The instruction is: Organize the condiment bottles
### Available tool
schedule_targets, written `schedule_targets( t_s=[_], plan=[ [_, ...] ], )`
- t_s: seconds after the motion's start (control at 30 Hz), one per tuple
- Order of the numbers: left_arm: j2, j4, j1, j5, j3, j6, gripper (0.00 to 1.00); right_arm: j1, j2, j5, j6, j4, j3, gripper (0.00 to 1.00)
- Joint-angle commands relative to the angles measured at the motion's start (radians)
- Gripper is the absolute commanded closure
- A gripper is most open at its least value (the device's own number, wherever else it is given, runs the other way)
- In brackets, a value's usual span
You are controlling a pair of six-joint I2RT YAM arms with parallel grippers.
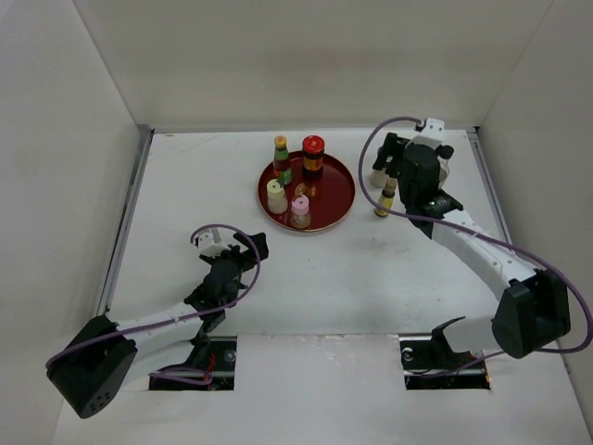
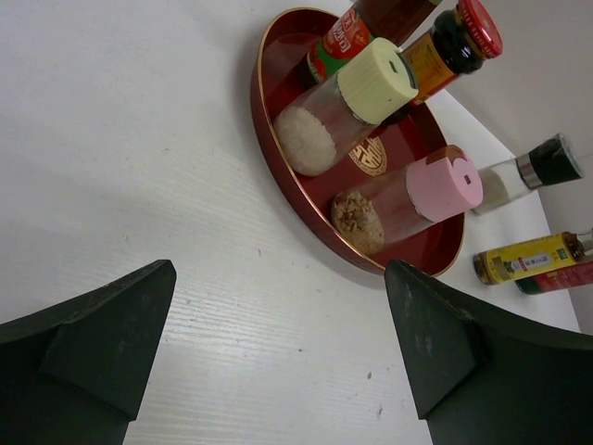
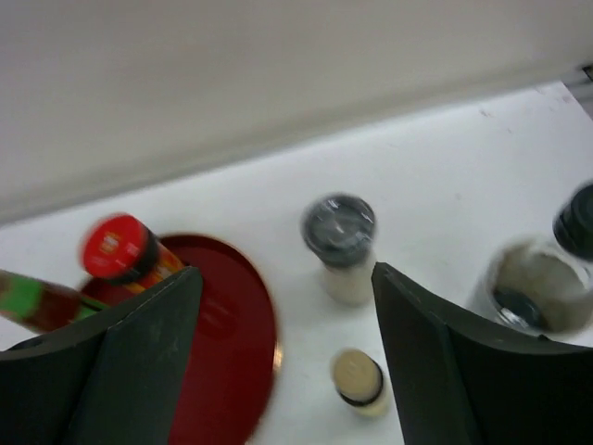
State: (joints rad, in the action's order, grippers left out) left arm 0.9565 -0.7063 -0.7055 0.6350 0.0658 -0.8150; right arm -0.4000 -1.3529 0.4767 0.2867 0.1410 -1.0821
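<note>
Four condiment bottles stand on the round red plate, at 12 o'clock on the desk: the green-red banded bottle and red-lidded dark jar at the back, the cream-capped bottle and pink-capped bottle in front. At 3 o'clock of the plate, off it, stands the amber bottle. Just behind it, the grey-lidded shaker is half hidden by the right arm. The tall clear bottle shows in the blurred right wrist view, cut off by the frame edge. The right hand hangs above these bottles, fingers well apart, gripping nothing. The left hand, at 7 o'clock of the plate, is also spread wide and holds nothing.
</note>
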Motion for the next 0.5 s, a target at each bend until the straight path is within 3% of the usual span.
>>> schedule_targets(
  t_s=[0.0,0.2,0.47],
  plan=[
    [0.01,-0.055,0.004,-0.011,0.032,0.002,0.0,0.003,-0.003,0.025,-0.017,-0.026,0.071,0.14],
    [0.01,-0.068,0.004,-0.015,0.029,0.002,0.0,0.031,-0.083,-0.003,-0.018,-0.049,0.062,0.11],
    [0.022,-0.068,0.008,-0.012,0.029,0.002,0.0,0.043,-0.195,0.005,-0.004,-0.084,0.028,0.23]
  ],
)
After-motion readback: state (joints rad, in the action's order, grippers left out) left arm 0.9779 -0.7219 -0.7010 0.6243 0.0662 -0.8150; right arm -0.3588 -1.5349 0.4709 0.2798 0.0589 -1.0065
